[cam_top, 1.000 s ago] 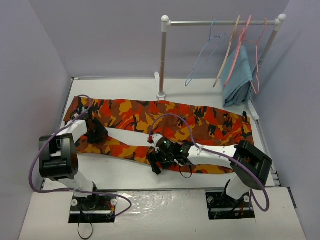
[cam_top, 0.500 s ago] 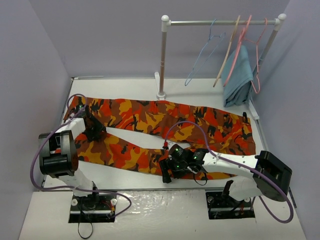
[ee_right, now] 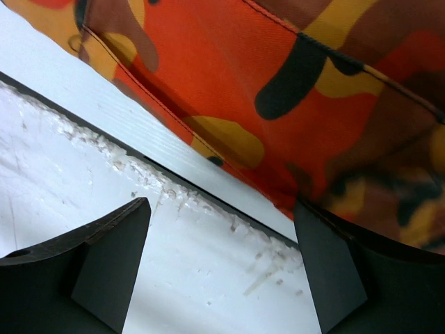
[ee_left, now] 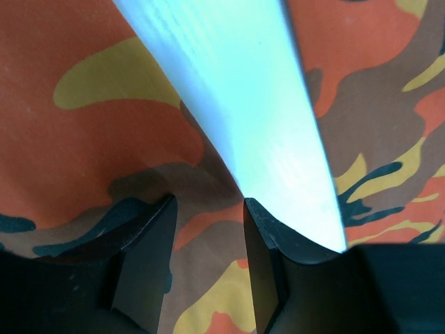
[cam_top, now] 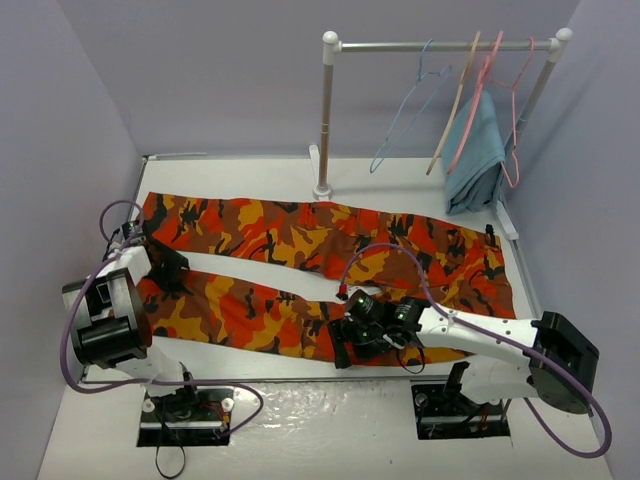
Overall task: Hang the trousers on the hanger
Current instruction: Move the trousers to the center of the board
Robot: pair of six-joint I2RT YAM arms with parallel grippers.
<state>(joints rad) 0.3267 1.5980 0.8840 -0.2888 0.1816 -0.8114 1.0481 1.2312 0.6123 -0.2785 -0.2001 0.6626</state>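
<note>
The camouflage trousers (cam_top: 300,235) lie spread flat across the table, both legs pointing left. My left gripper (cam_top: 168,268) sits on the left end of the near leg. In the left wrist view the gripper (ee_left: 208,236) is part open over the trousers (ee_left: 83,139). My right gripper (cam_top: 343,350) is at the near edge of the near leg. In the right wrist view the gripper (ee_right: 222,257) is wide open and empty, straddling the table edge beside the trousers' hem (ee_right: 278,69). The light-blue wire hanger (cam_top: 405,115) hangs on the rail at the back right.
A rail (cam_top: 440,45) on a white post (cam_top: 324,110) stands at the back. It also carries a tan wooden hanger (cam_top: 455,100), a pink hanger (cam_top: 480,95) and a teal cloth (cam_top: 478,155). The table's near edge (ee_right: 139,163) runs under my right gripper.
My left gripper moved left. My right gripper moved right and toward the near table edge; the near leg now lies closer to that edge.
</note>
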